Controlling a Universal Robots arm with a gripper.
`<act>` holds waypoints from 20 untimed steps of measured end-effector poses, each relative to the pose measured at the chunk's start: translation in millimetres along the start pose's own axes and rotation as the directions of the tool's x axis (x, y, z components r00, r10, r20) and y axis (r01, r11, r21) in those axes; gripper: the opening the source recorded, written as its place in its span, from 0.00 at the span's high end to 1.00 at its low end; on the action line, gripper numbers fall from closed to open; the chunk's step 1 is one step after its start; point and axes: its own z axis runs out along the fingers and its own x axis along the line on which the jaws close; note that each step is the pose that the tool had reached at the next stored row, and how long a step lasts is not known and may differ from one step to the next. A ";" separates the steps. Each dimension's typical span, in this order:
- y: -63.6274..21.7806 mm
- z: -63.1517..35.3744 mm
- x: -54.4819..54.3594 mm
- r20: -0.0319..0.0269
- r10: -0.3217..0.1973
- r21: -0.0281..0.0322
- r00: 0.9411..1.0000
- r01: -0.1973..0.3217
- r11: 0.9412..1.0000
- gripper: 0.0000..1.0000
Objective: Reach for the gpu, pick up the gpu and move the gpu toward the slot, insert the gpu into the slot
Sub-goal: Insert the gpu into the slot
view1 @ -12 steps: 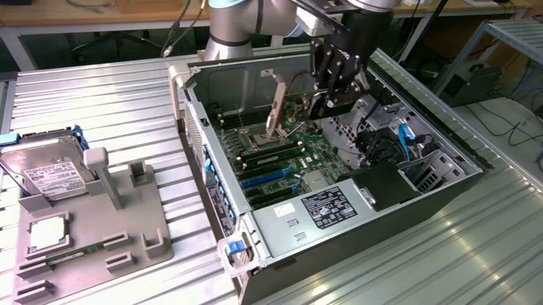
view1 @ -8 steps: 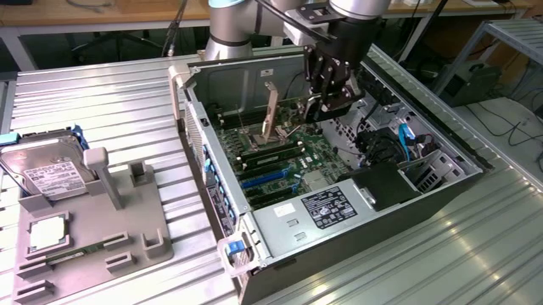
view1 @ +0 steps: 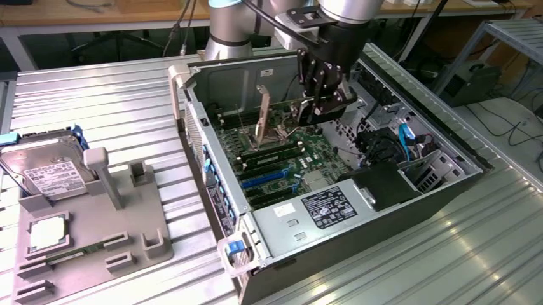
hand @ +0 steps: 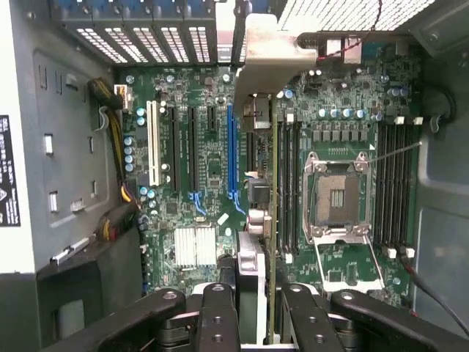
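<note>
From where I stand the hand [view1: 316, 117] is down inside the open computer case [view1: 357, 232], clamped on the gpu [view1: 264, 108] – the card stands on edge, its silver bracket upright at the end farthest from the hand, toward the rear wall of the case. The motherboard [view1: 316, 154] lies directly beneath the hand. Well away from the hand, outside the case, a grey fixture [view1: 93, 222] on the ribbed metal counter [view1: 110, 101] carries a hard drive [view1: 47, 173] and a small square chip [view1: 49, 232].

The wrist view gives what the room view cannot: the hand [hand: 260, 319] has its dark fingers [hand: 218, 319] pressed to both faces of the gpu [hand: 270, 55], seen edge-on as a thin line running out from the hand to the bracket. A long blue slot [hand: 231, 154] lies just beside that line below the hand, and an empty processor socket [hand: 337, 194] on the other side – whether the card's lower edge touches the board I cannot tell
</note>
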 end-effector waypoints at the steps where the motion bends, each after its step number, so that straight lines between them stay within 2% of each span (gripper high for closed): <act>1: 1.9 0.7 0.0 0.000 0.000 0.000 1.000 0.000 1.000 0.72; 9: 15.1 4.4 0.3 0.000 0.003 0.000 1.000 -0.003 1.000 0.72; 20: 20.0 20.7 0.8 0.000 0.006 0.000 1.000 -0.006 1.000 0.72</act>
